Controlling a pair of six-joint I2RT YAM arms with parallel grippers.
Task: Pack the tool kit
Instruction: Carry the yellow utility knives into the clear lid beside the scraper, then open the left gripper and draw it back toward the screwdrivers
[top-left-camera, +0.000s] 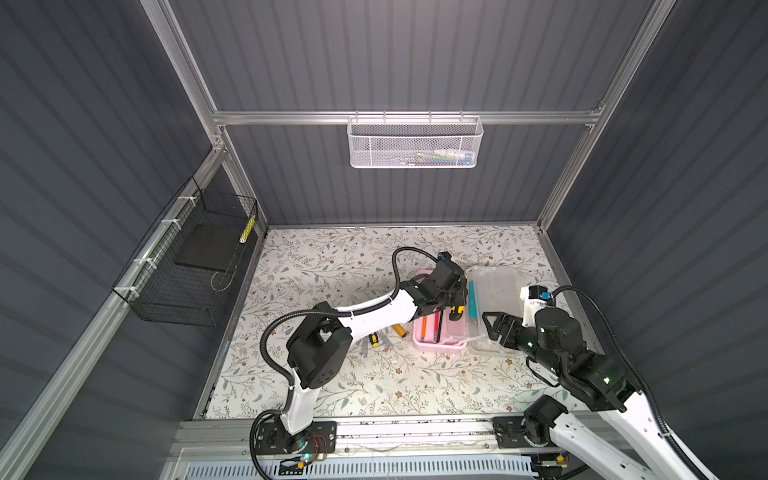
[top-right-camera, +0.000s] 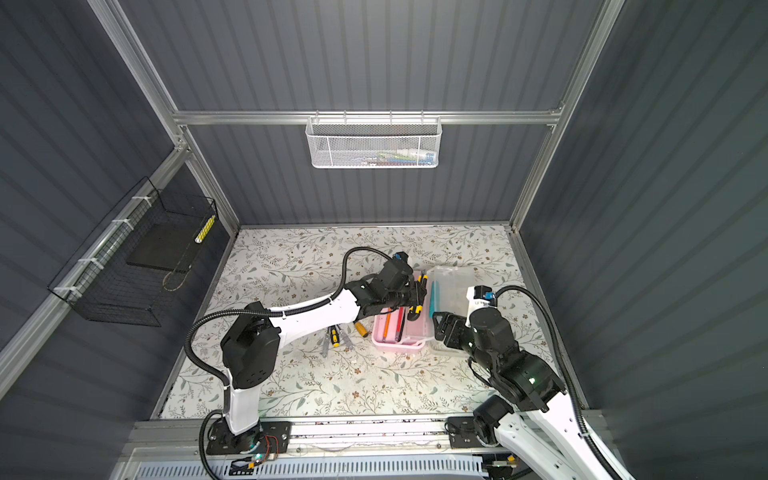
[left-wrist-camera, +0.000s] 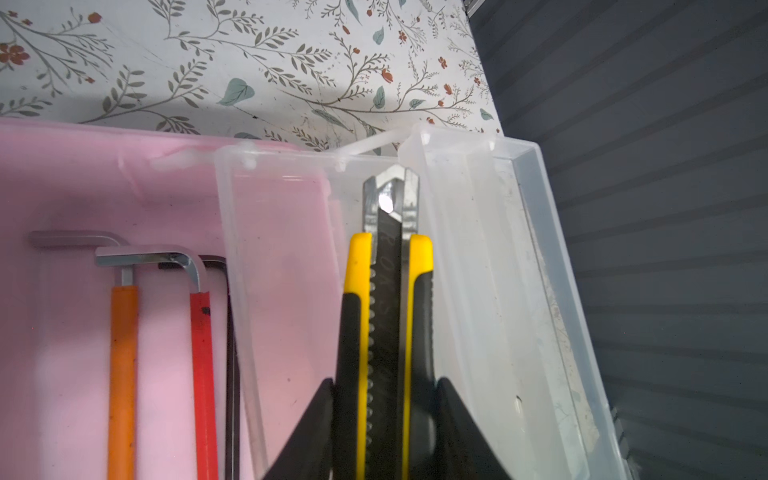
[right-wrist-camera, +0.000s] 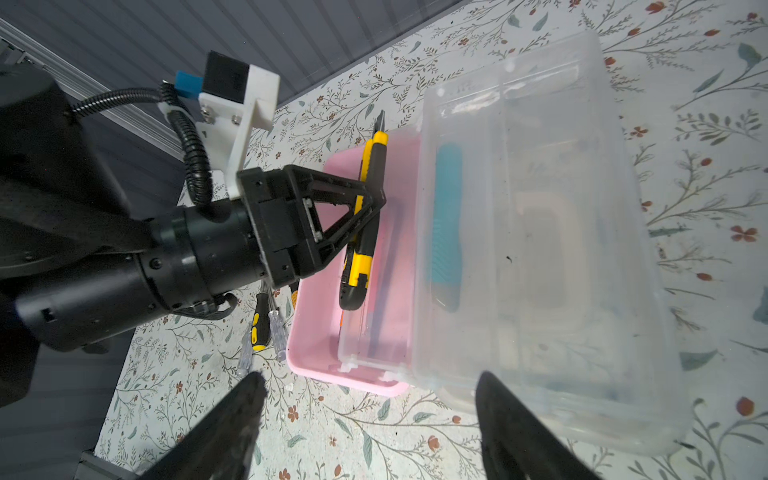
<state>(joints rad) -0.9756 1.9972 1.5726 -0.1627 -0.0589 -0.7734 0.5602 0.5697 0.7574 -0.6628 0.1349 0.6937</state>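
Observation:
The tool kit's pink case (top-left-camera: 436, 351) lies open on the floral table, its frosted clear lid (top-left-camera: 494, 286) folded out to the right. Orange (left-wrist-camera: 122, 374) and red (left-wrist-camera: 203, 374) hex keys lie in the pink half. My left gripper (left-wrist-camera: 384, 395) is shut on a yellow-and-black utility knife (left-wrist-camera: 388, 291), held over the case beside a clear inner tray (left-wrist-camera: 282, 249). A teal knife (right-wrist-camera: 446, 224) shows through the lid. My right gripper (right-wrist-camera: 368, 399) stands open just in front of the case and lid, with nothing between its fingers.
Loose screwdrivers (top-left-camera: 374, 338) and a yellow-handled tool (top-left-camera: 400, 330) lie on the table left of the case, under the left arm. A white mesh basket (top-left-camera: 415, 143) hangs on the back wall. A black wire basket (top-left-camera: 187, 266) hangs on the left wall.

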